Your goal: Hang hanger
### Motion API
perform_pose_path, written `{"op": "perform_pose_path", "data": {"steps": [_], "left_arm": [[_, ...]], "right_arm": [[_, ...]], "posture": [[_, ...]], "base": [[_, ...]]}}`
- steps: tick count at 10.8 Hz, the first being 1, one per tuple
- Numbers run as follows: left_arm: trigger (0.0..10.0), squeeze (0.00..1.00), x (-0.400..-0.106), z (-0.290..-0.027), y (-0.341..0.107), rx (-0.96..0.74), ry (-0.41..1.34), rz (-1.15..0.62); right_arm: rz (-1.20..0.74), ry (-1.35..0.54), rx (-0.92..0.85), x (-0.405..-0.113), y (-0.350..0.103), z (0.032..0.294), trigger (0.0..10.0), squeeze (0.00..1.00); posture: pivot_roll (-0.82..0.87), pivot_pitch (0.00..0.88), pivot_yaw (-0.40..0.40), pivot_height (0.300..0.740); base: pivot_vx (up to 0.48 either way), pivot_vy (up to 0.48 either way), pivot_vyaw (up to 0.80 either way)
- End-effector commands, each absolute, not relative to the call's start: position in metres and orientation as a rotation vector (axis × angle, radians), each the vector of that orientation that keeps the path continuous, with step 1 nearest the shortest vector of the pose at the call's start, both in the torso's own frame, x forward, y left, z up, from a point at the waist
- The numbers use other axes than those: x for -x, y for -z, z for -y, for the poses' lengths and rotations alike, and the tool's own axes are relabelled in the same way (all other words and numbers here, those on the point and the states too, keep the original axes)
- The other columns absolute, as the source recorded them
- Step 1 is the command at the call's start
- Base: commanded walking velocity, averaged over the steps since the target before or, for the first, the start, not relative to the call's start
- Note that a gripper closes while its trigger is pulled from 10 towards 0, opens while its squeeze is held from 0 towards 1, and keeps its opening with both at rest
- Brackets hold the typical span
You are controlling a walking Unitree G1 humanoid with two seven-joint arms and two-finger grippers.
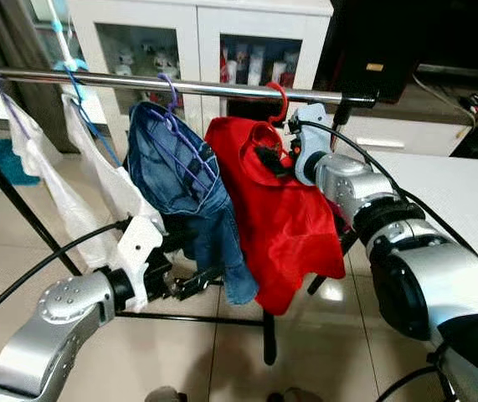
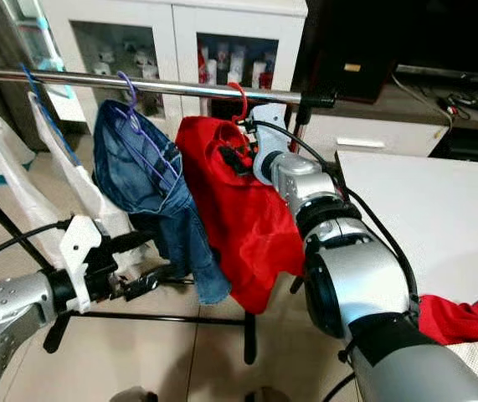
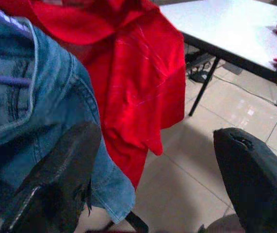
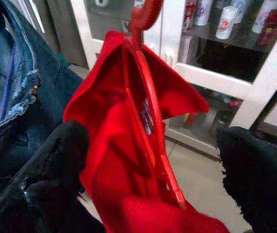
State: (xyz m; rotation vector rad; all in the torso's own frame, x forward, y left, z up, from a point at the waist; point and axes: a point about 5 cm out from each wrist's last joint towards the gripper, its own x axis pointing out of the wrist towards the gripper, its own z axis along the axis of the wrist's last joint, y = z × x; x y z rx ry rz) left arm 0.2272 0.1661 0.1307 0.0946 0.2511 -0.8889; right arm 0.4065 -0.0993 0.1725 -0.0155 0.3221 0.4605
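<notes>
- I see a tiled floor (image 1: 21, 251) under everything, pale and glossy, with a teal mat at the far left edge.
- At the far side stands a white cabinet (image 1: 197, 33) with glass doors; inside are cans, bottles and small figures. Their labels are too blurred for me to read.
- A white table (image 2: 439, 209) sits on the right, and a bunched red cloth (image 2: 465, 318) lies at its near right edge.
- A metal rail (image 1: 222, 87) of a black-legged drying rack crosses the scene from left to right.
- On the rail hang, from left to right, a white garment (image 1: 79, 184) on a purple and a blue hanger, blue jeans (image 1: 180, 176) on a purple hanger (image 1: 169, 88), and a red shirt (image 1: 280, 218).
- The red hanger (image 1: 279, 100) carries the red shirt, and its hook sits over the rail, just right of the jeans.
- My right gripper (image 4: 153, 145) is up at the shirt's collar; its fingers (image 4: 56, 160) stand wide on either side of the hanger's neck and do not clamp it.
- My left gripper (image 3: 153, 179) is low, near the jeans' hem; its fingers (image 3: 60, 174) are wide apart, one of them against the denim, holding nothing.
</notes>
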Motion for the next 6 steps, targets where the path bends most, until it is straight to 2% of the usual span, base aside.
{"op": "perform_pose_path", "data": {"steps": [1, 2, 3, 6], "left_arm": [[10.0, 0.0, -0.226, -0.166, -0.134, -0.106, 0.896, -0.247], [10.0, 0.0, -0.225, -0.17, -0.133, -0.106, 0.891, -0.254], [10.0, 0.0, -0.224, -0.173, -0.131, -0.106, 0.887, -0.258], [10.0, 0.0, -0.224, -0.181, -0.129, -0.106, 0.877, -0.262]], "right_arm": [[-0.303, -0.472, 0.013, -0.409, -0.181, 0.096, 4.2, 0.0], [-0.297, -0.486, 0.009, -0.409, -0.184, 0.093, 0.6, 0.0], [-0.295, -0.492, 0.007, -0.409, -0.184, 0.092, 0.0, 0.0], [-0.296, -0.52, 0.003, -0.409, -0.187, 0.09, 0.0, 0.0]], "posture": [[0.01, 0.098, -0.047, 0.74], [0.01, 0.108, -0.055, 0.74], [0.01, 0.11, -0.058, 0.74], [0.01, 0.104, -0.058, 0.74]], "base": [[0.0, 0.0, 0.0], [0.0, 0.0, 0.0], [0.0, 0.0, 0.0], [0.0, 0.0, 0.0]]}}
